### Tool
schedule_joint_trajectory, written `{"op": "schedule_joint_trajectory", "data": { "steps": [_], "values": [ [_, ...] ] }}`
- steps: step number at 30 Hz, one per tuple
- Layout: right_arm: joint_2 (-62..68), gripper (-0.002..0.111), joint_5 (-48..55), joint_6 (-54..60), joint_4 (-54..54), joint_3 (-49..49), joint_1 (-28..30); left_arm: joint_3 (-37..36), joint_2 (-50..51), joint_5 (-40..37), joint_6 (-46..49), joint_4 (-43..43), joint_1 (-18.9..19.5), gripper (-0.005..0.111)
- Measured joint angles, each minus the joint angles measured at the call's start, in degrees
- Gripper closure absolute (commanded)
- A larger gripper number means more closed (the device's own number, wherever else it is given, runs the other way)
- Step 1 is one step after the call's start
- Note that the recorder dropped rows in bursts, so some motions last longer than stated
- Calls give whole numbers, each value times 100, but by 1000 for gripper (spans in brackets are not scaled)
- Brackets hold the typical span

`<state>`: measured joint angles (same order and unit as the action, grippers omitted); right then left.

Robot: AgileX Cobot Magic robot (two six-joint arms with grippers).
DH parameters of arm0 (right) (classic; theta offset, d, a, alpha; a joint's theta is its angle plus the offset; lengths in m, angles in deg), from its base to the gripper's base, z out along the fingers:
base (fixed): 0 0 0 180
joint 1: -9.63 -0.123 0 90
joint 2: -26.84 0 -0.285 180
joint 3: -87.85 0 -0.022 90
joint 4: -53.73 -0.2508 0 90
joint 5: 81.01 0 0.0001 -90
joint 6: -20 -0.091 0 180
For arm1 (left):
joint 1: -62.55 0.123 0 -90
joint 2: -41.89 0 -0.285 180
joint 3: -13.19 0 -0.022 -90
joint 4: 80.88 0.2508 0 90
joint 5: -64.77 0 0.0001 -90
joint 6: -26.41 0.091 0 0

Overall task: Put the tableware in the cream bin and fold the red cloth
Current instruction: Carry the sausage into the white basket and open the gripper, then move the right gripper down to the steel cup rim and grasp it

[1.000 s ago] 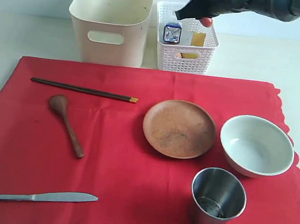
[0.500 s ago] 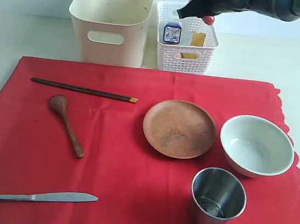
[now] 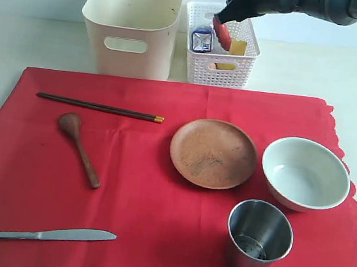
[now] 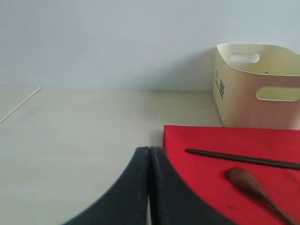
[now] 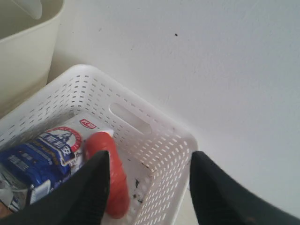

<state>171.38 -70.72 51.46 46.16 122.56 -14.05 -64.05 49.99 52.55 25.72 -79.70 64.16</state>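
Lying apart on flat red cloth [image 3: 140, 227]: chopsticks [image 3: 100, 107], wooden spoon [image 3: 81, 149], knife [image 3: 37, 234], plate [image 3: 213, 153], bowl [image 3: 305, 174], upright steel cup [image 3: 259, 238]; cream bin [image 3: 125, 61] just beyond.

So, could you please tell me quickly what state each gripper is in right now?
Left gripper: closed, holding nothing.
Right gripper: open, above the white lattice plastic basket.

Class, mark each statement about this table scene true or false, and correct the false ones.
1. The wooden plate lies on the red cloth. True.
2. The steel cup stands inside the white bowl. False: it stands on the cloth beside the bowl.
3. The left gripper is shut. True.
4. The right gripper hangs over the cream bin. False: it hangs open over the white lattice basket.
5. The knife lies in the bin. False: it lies on the cloth.
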Motion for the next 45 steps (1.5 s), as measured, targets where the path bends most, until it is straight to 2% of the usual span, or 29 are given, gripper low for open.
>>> {"op": "schedule_joint_trajectory", "data": {
  "steps": [4,9,11,17,21,25,31,37,45],
  "values": [
    [0,50,-12,-201,44,0,33,0,0,0,0,0,0,107],
    [-10,50,108,-420,67,0,46,0,0,0,0,0,0,107],
    [-132,53,459,-420,67,0,46,0,0,0,0,0,0,107],
    [-734,90,1212,-430,79,9,68,0,0,0,0,0,0,107],
    [-1026,108,1741,-630,89,9,68,0,0,0,0,0,0,107],
    [-1304,108,1897,-983,89,-214,76,0,0,0,0,0,0,107],
    [-1832,108,1758,-1567,34,-1044,76,0,0,0,0,0,0,107],
    [-2583,108,1455,-1615,-750,-2185,76,0,0,0,0,0,0,107],
    [-3617,108,1176,-1615,-902,-3436,-275,0,0,0,0,0,0,107]
  ]
}}
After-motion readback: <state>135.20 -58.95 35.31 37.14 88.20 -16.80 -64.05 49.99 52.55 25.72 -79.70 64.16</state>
